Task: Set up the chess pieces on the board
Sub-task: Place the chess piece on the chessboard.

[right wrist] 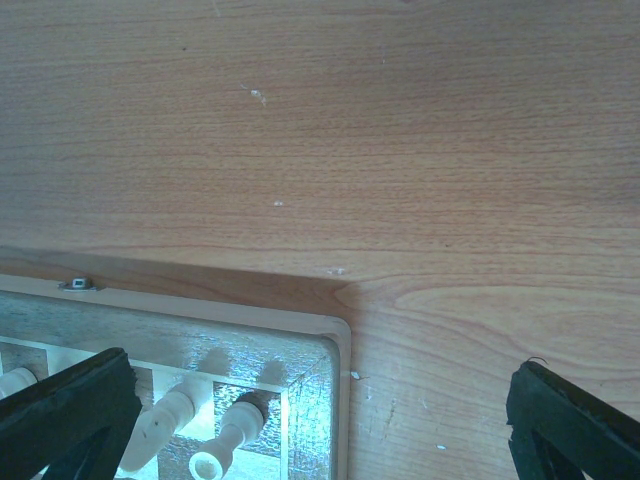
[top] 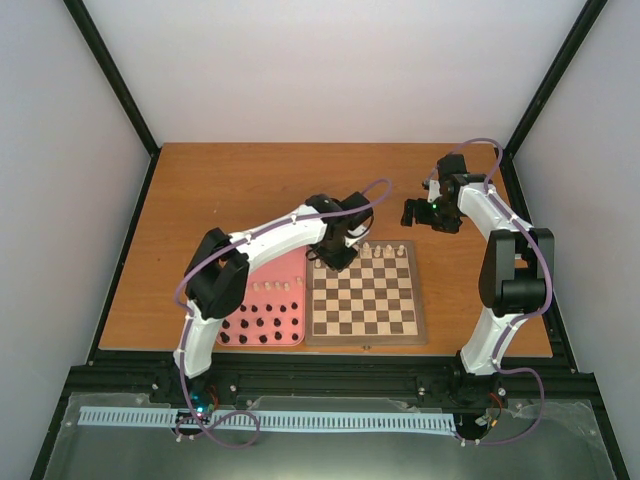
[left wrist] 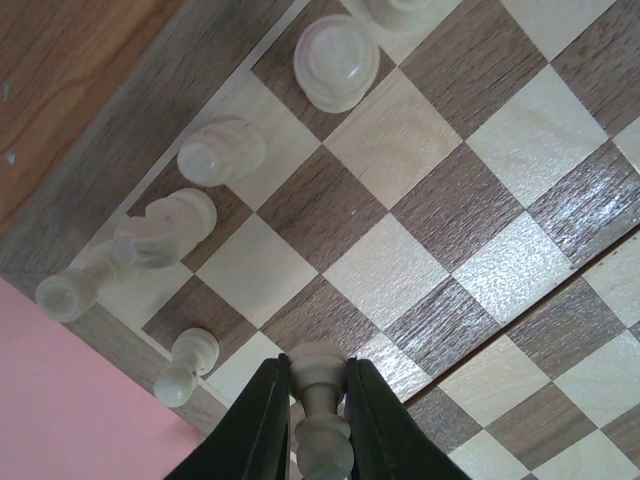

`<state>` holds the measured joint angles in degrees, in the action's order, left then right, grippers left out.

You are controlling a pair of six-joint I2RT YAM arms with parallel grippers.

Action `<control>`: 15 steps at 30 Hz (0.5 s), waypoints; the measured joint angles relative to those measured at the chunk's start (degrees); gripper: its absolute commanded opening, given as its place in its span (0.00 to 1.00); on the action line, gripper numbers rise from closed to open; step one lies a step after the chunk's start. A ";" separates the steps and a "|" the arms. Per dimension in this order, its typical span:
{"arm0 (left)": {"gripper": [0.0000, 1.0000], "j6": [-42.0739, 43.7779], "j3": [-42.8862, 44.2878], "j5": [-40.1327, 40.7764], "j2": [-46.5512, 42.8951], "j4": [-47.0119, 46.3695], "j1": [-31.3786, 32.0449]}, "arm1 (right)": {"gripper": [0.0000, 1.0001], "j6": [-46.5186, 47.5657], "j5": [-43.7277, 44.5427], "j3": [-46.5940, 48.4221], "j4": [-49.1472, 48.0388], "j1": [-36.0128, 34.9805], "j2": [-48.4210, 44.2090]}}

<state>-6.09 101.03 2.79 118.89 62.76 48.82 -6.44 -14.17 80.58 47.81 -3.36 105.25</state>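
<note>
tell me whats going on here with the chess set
The left gripper is shut on a cream-white pawn, just above the board near its far-left corner. Other white pieces already stand along the far row there. The right gripper is open over the table, beyond the board's far-right corner. Black pieces and a few white ones sit in the pink tray.

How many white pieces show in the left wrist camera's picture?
7: one pawn in the left end effector, another pawn beside it, four back-row pieces along the board edge, one piece cut off at top. More may be outside view.
</note>
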 measured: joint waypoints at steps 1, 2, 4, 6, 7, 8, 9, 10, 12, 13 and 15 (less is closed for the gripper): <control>0.10 0.28 0.07 0.15 0.11 -0.07 0.13 | 1.00 0.00 -0.02 0.00 0.00 0.00 0.00; 0.10 0.57 0.11 0.28 0.22 -0.20 0.28 | 1.00 0.00 -0.02 0.00 0.00 0.00 0.00; 0.10 0.98 0.11 0.55 0.50 -0.33 0.44 | 1.00 0.00 0.00 0.00 0.00 0.00 0.00; 0.11 1.42 0.11 0.79 0.87 -0.50 0.44 | 1.00 0.00 -0.02 0.00 0.00 0.00 0.00; 0.11 1.53 0.11 0.96 1.01 -0.63 0.44 | 1.00 0.00 0.00 0.00 0.00 0.00 0.00; 0.11 1.64 0.11 1.09 1.09 -0.79 0.44 | 1.00 0.00 -0.02 0.00 0.00 0.00 0.02; 0.11 1.70 0.09 1.29 1.18 -1.05 0.44 | 1.00 0.02 0.00 0.00 0.00 0.00 0.00; 0.11 1.79 0.11 1.40 1.22 -1.22 0.44 | 1.00 0.00 -0.02 0.00 0.00 0.00 0.00; 0.11 1.86 0.09 1.70 1.36 -1.51 0.44 | 1.00 0.00 -0.02 0.00 0.00 0.00 0.00; 0.11 1.86 0.09 1.86 1.42 -1.55 0.44 | 1.00 0.00 -0.02 0.00 0.00 0.00 0.00; 0.11 1.86 0.09 2.05 1.60 -1.60 0.44 | 1.00 0.00 0.00 0.00 0.00 0.00 0.00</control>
<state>-4.23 101.12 4.84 120.49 61.17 49.25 -6.44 -14.17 80.58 47.81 -3.36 105.25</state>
